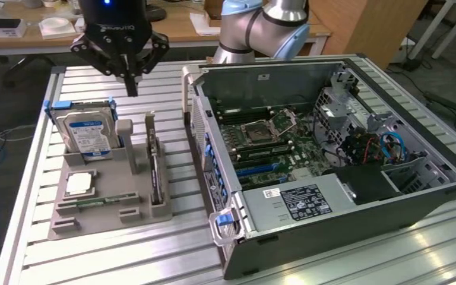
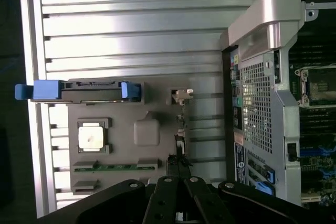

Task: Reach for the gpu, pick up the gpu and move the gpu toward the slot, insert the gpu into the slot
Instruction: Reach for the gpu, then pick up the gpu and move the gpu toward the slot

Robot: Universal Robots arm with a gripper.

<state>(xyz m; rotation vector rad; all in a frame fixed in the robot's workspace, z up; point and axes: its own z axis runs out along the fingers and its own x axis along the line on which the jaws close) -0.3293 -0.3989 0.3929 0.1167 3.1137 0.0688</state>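
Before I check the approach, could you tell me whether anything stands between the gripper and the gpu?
Nothing visible does. The shut gripper hangs over the holder, and the gpu stands on edge in it, its top edge bare. The hard drive stands aside, toward the exterior view's left.

The gripper (image 2: 178, 190) hangs above the grey holder (image 2: 157, 106), its black fingers pressed together, in line with the gpu (image 2: 179, 148) — a thin dark card standing on edge along the holder's side near the computer case (image 2: 262, 103). Farther from the case sit a hard drive (image 2: 92, 91) in blue brackets, a processor chip (image 2: 93, 136) and a green memory stick (image 2: 115, 167) — all on the slatted metal table (image 2: 131, 35).
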